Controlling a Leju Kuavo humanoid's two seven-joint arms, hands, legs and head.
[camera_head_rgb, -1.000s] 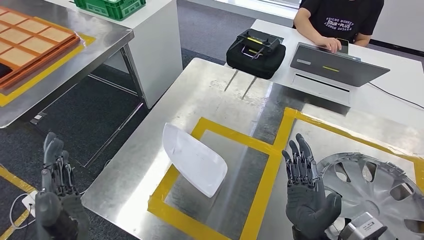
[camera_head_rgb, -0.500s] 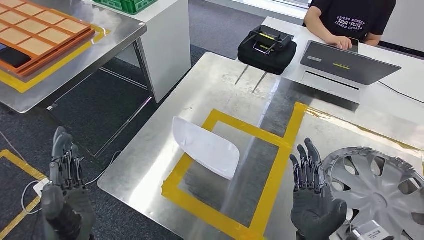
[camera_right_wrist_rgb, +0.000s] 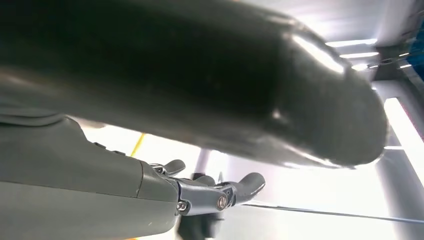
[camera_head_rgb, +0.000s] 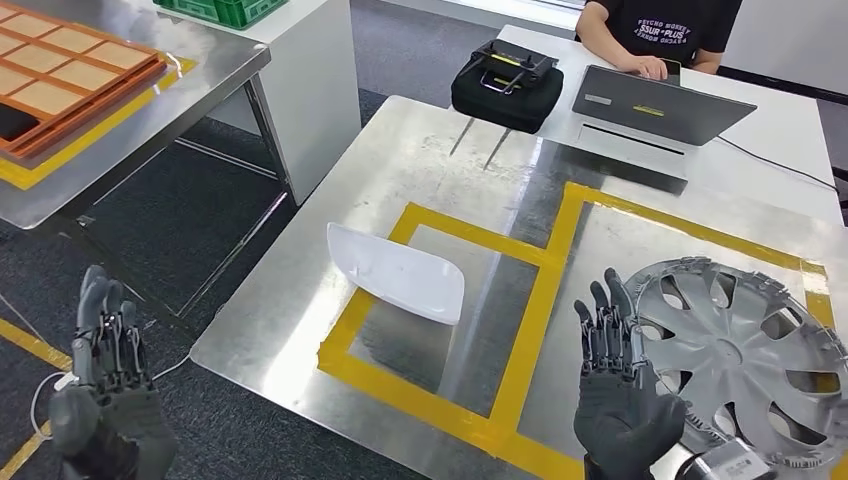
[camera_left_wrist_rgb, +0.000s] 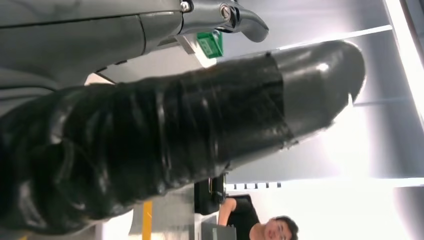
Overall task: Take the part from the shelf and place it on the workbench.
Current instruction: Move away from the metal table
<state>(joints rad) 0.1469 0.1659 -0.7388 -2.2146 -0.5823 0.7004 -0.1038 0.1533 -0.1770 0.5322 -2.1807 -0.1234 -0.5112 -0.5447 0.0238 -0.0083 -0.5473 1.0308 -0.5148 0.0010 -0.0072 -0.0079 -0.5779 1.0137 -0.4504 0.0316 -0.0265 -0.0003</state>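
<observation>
From my seat I see the steel desk [camera_head_rgb: 330, 300] spread ahead, marked with yellow tape [camera_head_rgb: 530, 330] in two squares. In the right-hand square lies a silver hubcap [camera_head_rgb: 745, 350]. The white part [camera_head_rgb: 395, 272] rests on the desk across the left side of the left square, its rear edge over the tape — nothing touching it. My right hand [camera_head_rgb: 615, 385] is raised over the desk just beside the hubcap, palm toward the camera, fingers [camera_head_rgb: 600, 325] straight, spread and holding nothing. My left hand [camera_head_rgb: 100, 385] hangs off the desk's left edge over the dark floor, fingers likewise upright, apart and empty — well away from the part.
</observation>
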